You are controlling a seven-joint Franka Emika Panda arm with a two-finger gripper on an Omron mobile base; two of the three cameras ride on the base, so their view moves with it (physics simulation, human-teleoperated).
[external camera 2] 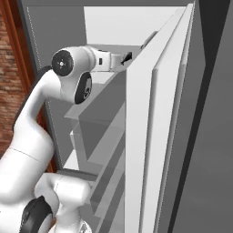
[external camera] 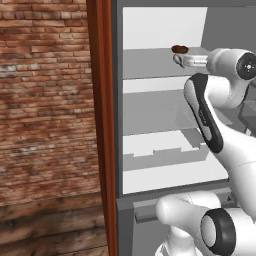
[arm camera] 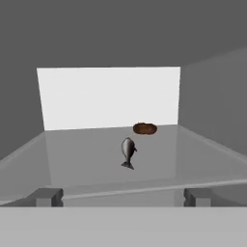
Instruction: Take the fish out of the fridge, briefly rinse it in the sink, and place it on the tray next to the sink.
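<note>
The fish (arm camera: 128, 152) is small, dark grey and slim, and lies on the top grey shelf (arm camera: 82, 159) of the open fridge (external camera: 150, 27), tail toward me. My gripper (arm camera: 121, 197) is open at the shelf's front edge, short of the fish, with its fingertips (arm camera: 46, 197) wide apart and nothing between them. From the left base view the gripper (external camera: 179, 60) reaches into the top shelf level. The right base view has the gripper (external camera 2: 125, 59) partly behind the fridge's open door (external camera 2: 145, 136). The sink and the tray are out of view.
A brown oval item (arm camera: 144, 129) lies behind the fish near the white back wall, also seen as the brown item (external camera: 179, 49). Lower grey shelves (external camera: 160, 155) sit under my arm. A reddish wooden cabinet edge (external camera: 102, 125) and brick wall (external camera: 45, 100) stand to the left.
</note>
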